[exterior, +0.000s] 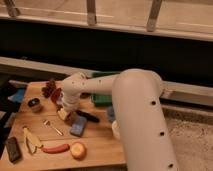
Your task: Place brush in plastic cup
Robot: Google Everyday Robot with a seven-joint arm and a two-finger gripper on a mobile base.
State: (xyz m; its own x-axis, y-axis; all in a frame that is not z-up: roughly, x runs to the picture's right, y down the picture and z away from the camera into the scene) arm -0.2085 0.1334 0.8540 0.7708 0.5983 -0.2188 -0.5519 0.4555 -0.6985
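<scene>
A green bin (101, 98), its contents hidden, sits behind the gripper (67, 111), which is low over the wooden table (100, 150); its grip cannot be told.

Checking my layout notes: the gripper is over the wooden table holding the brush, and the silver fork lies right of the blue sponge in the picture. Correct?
Not quite: the camera view shows the silver fork left of the blue sponge, not right. The gripper is indeed over the wooden table, but whether it is holding the brush cannot be told.
</scene>
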